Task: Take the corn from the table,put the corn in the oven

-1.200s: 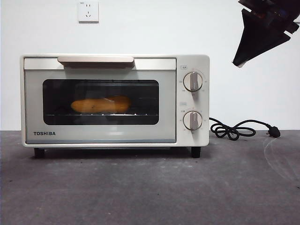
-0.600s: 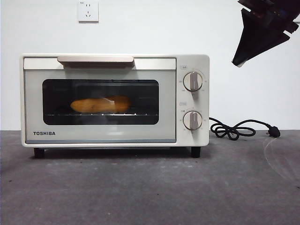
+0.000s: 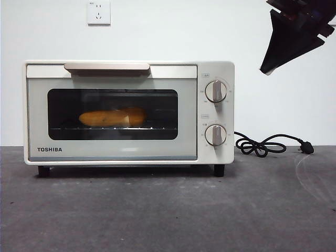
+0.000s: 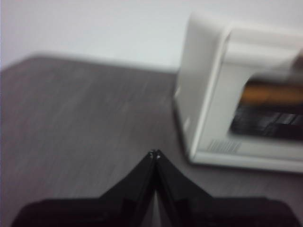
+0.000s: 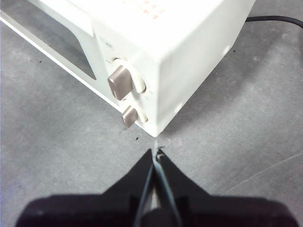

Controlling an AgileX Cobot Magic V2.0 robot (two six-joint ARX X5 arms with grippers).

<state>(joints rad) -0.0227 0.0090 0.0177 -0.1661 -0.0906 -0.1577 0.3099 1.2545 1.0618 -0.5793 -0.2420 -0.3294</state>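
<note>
The yellow-orange corn (image 3: 112,117) lies on the rack inside the cream-white oven (image 3: 113,152), behind the dark glass of the closed door. Through the blurred left wrist view the corn (image 4: 272,93) shows as an orange band in the window. My left gripper (image 4: 155,153) is shut and empty, low over the table (image 4: 71,118), off the oven's left side (image 4: 208,94). It is out of the front view. My right gripper (image 5: 156,152) is shut and empty, raised above the oven's right front corner (image 5: 189,42). In the front view the right gripper (image 3: 268,71) hangs at the top right.
The beige bar handle (image 3: 106,66) runs along the door's top, and two round knobs (image 3: 216,91) sit on the right panel. A black cord with plug (image 3: 262,144) lies on the table (image 3: 168,210) right of the oven. A wall socket (image 3: 98,12) is behind.
</note>
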